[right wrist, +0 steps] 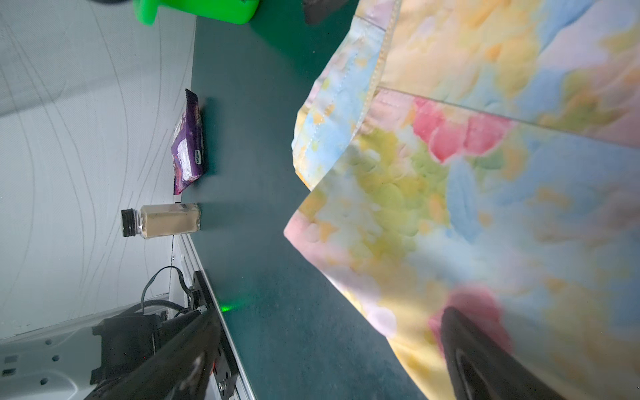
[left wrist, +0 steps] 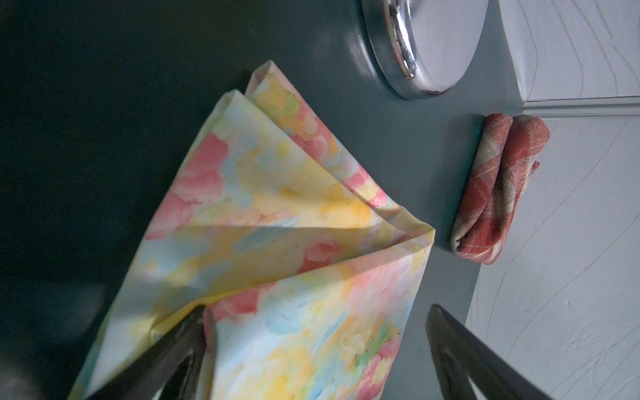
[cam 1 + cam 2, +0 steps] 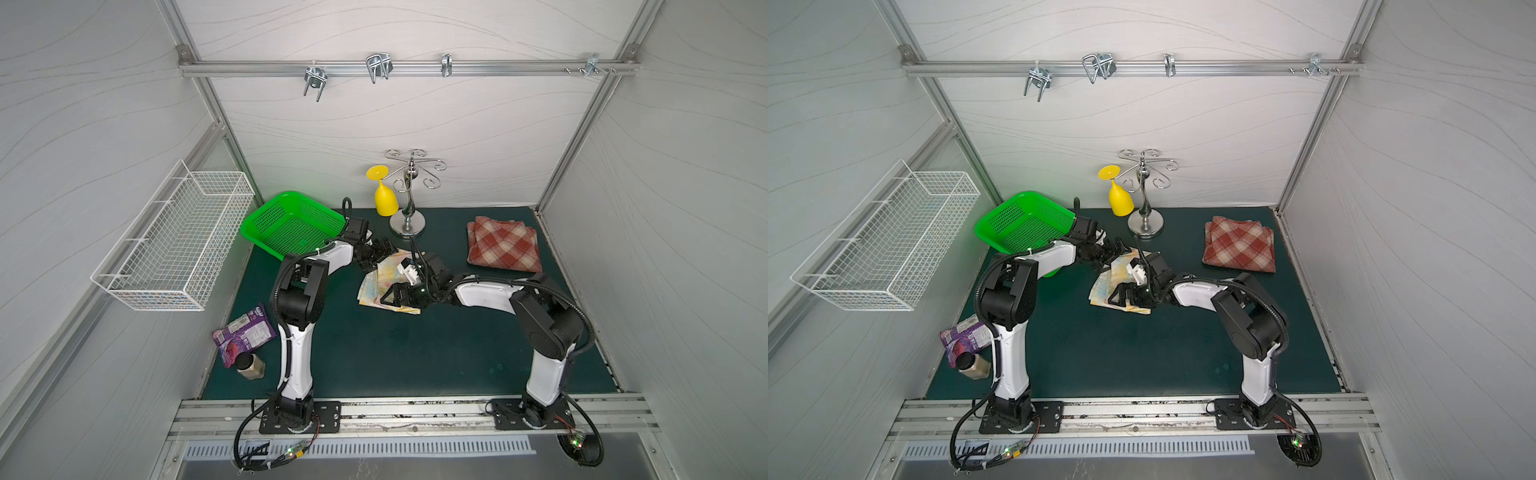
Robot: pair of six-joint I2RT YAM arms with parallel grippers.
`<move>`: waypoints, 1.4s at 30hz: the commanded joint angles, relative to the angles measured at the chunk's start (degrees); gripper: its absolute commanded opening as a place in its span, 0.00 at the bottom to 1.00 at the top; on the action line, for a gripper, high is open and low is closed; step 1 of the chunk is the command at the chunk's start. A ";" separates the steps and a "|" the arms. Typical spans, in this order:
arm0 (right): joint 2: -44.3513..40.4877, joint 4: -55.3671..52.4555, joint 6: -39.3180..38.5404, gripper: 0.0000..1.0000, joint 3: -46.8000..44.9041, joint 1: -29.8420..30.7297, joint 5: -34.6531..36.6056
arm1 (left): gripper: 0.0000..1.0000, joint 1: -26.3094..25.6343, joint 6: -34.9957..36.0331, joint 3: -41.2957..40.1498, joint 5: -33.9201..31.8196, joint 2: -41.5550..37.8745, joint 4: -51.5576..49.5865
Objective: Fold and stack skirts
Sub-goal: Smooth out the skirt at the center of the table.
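The floral skirt [image 3: 376,286] lies near the middle of the worktop [image 3: 374,353], already doubled over itself in loose, uneven layers. The plaid skirt [image 3: 503,245] sits folded at about 2 o'clock from it, well apart and close to the side wall. I judge that one finished and parked there as the base of the stack, out of my arms' way.

My left gripper [image 3: 380,249] hangs at the floral skirt's 11 o'clock corner and my right gripper [image 3: 395,299] at its 5 o'clock edge. That puts me on opposite ends, so a fold can be carried evenly rather than dragged from one side. Both have their jaws spread wide and grip nothing. In the left wrist view, cloth fills the gap of the left gripper [image 2: 318,363], with one finger [image 2: 180,346] against a fold. In the right wrist view, one finger [image 1: 485,356] of the right gripper [image 1: 329,363] is over the fabric and the other is off its edge.

The cloth is thin and slippery-looking, so I expect the layers to slide. The chrome stand [image 3: 407,224] at 12 o'clock is near enough to snag a lifted hem.
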 commanded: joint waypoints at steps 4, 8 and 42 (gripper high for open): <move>-2.49 -5.13 -3.24 0.99 2.58 -0.33 1.41 | 0.98 0.16 1.45 -3.36 -4.32 -7.47 -1.63; -3.84 -7.40 -4.55 0.99 4.10 -0.93 1.90 | 0.98 0.99 0.92 -5.84 -4.28 -9.27 -0.96; -5.44 -6.72 -4.38 0.99 0.07 -4.16 3.97 | 0.42 1.18 0.65 -6.06 -2.78 0.02 2.74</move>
